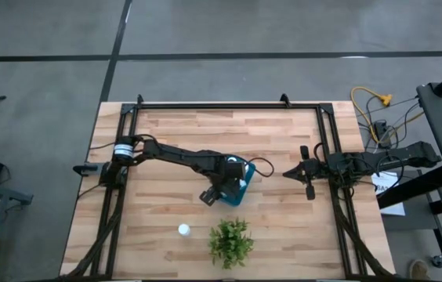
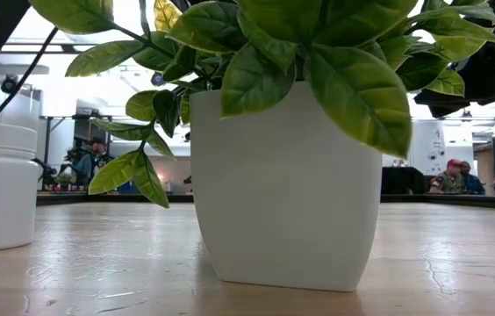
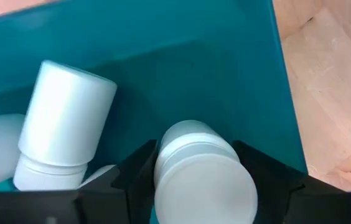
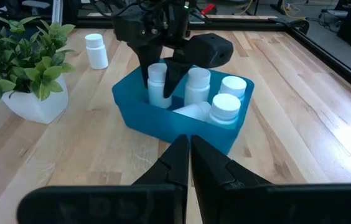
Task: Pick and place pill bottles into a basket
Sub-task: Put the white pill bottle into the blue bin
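Wooden table (image 1: 284,227) beneath me: my left gripper (image 3: 194,180) pinches a pill bottle (image 3: 203,180) over the basket (image 4: 157,118), four already inside; one bottle (image 1: 183,229) remains; my right gripper (image 4: 190,158) waits, pressed together.

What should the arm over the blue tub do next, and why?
Probably open its fingers: the left gripper holds a bottle already inside the basket, beside other bottles, so letting go would place it.
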Tool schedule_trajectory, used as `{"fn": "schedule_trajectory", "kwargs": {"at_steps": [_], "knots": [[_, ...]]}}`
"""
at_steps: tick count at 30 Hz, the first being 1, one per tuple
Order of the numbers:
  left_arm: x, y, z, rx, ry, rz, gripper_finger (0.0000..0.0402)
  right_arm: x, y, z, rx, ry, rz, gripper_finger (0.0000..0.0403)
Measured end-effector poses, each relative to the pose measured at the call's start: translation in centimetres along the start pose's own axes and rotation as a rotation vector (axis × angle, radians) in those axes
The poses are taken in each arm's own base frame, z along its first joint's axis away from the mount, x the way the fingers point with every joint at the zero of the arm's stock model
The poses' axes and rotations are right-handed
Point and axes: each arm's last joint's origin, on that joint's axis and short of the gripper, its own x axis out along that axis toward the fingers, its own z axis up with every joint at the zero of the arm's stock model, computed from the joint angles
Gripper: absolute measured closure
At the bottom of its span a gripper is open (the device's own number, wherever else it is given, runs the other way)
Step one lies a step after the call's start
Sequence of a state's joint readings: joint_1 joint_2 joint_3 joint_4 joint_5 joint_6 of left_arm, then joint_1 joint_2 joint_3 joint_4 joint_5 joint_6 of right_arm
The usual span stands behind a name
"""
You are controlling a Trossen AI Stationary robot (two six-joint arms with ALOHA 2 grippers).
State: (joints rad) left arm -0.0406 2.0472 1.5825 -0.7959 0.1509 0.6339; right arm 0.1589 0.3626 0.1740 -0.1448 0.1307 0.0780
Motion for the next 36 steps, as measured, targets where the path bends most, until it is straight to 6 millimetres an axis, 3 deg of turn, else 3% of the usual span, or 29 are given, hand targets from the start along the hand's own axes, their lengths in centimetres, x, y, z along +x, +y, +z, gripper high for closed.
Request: {"fn": "schedule_trajectory", "kwargs": {"at_steps": [10, 17, 28, 36], "knots": [[-0.2, 0.0, 0.1, -0.028, -0.001, 0.000, 0.0165, 0.0, 0.0, 0.0, 0.000, 0.001, 0.000, 0.0394], [-0.9, -0.2, 0.0, -0.030, 0.011, 0.005, 0.0157, 0.0, 0.0, 0.0, 0.000, 0.001, 0.000, 0.0394], [-4.7, -0.2, 1.3, -0.035, -0.044, 0.060, 0.0156, 0.0, 0.0, 0.0, -0.003, 0.001, 0.000, 0.0394], [-9.2, -1.1, 1.0, -0.034, -0.065, 0.143, 0.0156, 0.0, 0.0, 0.0, -0.011, 0.002, -0.001, 0.0394]]}}
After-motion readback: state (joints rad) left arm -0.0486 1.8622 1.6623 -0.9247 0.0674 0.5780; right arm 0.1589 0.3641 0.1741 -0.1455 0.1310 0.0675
